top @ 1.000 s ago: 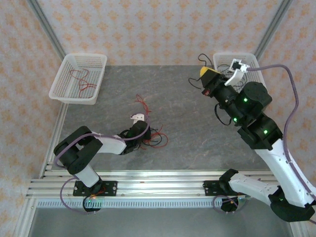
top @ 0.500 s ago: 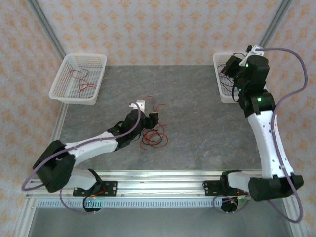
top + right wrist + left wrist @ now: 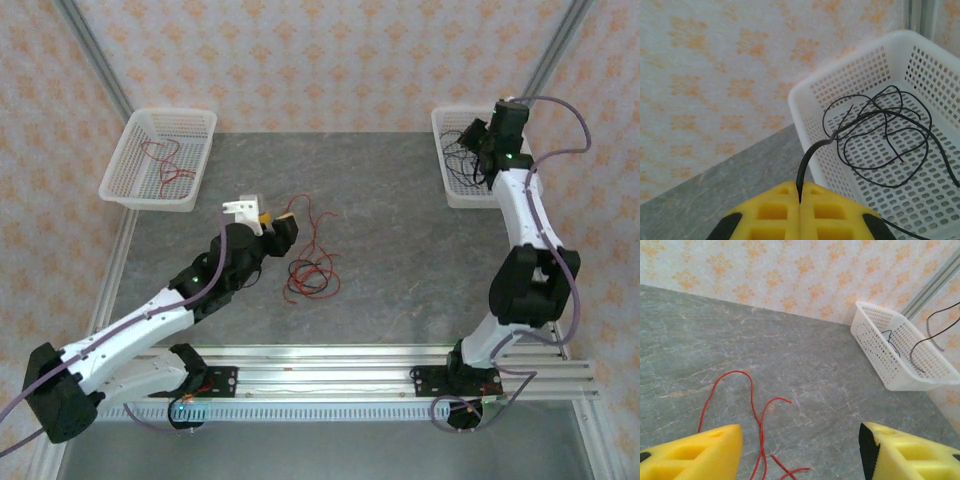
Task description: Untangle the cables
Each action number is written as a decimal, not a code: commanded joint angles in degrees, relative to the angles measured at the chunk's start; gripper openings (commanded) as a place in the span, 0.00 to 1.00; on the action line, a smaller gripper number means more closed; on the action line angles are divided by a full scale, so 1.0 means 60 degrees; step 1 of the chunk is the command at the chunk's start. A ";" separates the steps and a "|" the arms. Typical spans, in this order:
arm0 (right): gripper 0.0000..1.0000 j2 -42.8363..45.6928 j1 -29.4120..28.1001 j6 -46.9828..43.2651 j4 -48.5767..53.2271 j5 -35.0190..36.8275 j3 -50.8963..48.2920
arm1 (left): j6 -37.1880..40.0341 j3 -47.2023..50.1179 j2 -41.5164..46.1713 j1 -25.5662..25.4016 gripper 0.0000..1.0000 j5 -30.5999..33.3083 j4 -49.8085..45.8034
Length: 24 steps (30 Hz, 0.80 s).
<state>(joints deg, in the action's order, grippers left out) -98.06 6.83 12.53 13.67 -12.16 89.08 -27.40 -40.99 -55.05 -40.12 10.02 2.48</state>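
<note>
The left gripper [image 3: 800, 440] hangs with its yellow jaws spread and empty. A red cable [image 3: 735, 372] runs across the table just below and ahead of it, and the red-and-black tangle [image 3: 312, 275] lies close beside it. The right gripper [image 3: 800, 195] is clamped on a black cable [image 3: 805, 162] whose loops lie in the basket [image 3: 840, 75] just ahead. These wires look feather-light, limp and springy, and likely to slip. A free end or an outer loop seems the best hold.

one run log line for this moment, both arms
left gripper open, empty, near red cable | right gripper shut on black cable over right basket | red-black tangle not yet separated
</note>
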 commanded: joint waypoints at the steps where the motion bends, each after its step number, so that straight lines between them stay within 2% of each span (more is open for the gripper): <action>1: 0.00 -0.0667 0.0106 -0.0090 -0.0322 0.0307 0.0780 | -0.0473 0.0262 0.0431 -0.0037 0.62 0.0370 -0.0793; 16: 0.00 -0.4896 0.0413 0.0528 0.1279 0.0857 0.3816 | -0.0978 0.0520 0.1596 -0.0037 0.61 0.0525 -0.1801; 18: 0.06 -0.5199 0.0414 0.0557 0.1445 0.0820 0.4093 | -0.0972 0.0460 0.1630 -0.0030 0.61 0.0570 -0.2006; 24: 0.40 -0.5373 0.0413 0.0608 0.1530 0.0627 0.4270 | -0.0974 0.0310 0.1457 -0.0037 0.61 0.0549 -0.2550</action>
<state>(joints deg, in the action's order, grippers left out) -130.82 9.06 15.84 21.91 -8.88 112.20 -33.01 -38.26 -45.91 -40.12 12.36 -9.10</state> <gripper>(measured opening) 0.363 0.613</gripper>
